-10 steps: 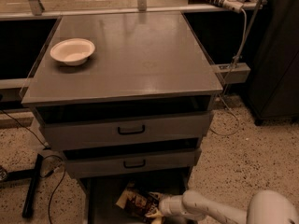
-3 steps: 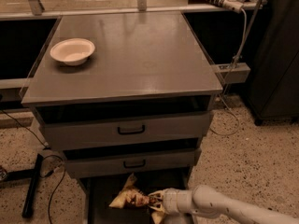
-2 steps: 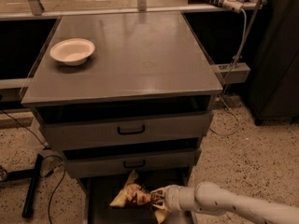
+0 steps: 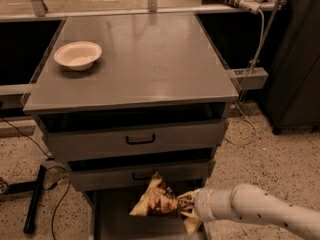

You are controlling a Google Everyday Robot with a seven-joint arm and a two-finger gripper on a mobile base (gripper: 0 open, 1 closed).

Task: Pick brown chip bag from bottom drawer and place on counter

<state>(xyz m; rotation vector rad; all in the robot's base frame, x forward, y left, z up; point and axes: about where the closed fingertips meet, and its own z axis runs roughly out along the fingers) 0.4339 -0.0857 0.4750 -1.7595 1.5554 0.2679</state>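
The brown chip bag (image 4: 152,200) hangs in my gripper (image 4: 186,206), lifted above the floor of the open bottom drawer (image 4: 116,223), just in front of the middle drawer's face. The gripper is shut on the bag's right edge. My white arm (image 4: 260,215) comes in from the lower right. The grey counter (image 4: 140,59) spreads above the drawers.
A white bowl (image 4: 78,55) sits at the counter's left rear. Two upper drawers with black handles (image 4: 140,140) are slightly open above the bag. A black cabinet (image 4: 297,59) stands at the right. Cables (image 4: 55,204) and a black bar (image 4: 35,199) lie on the floor at left.
The gripper has closed on the bag and raised it from the drawer floor. The bag now hangs higher, up against the middle drawer front.
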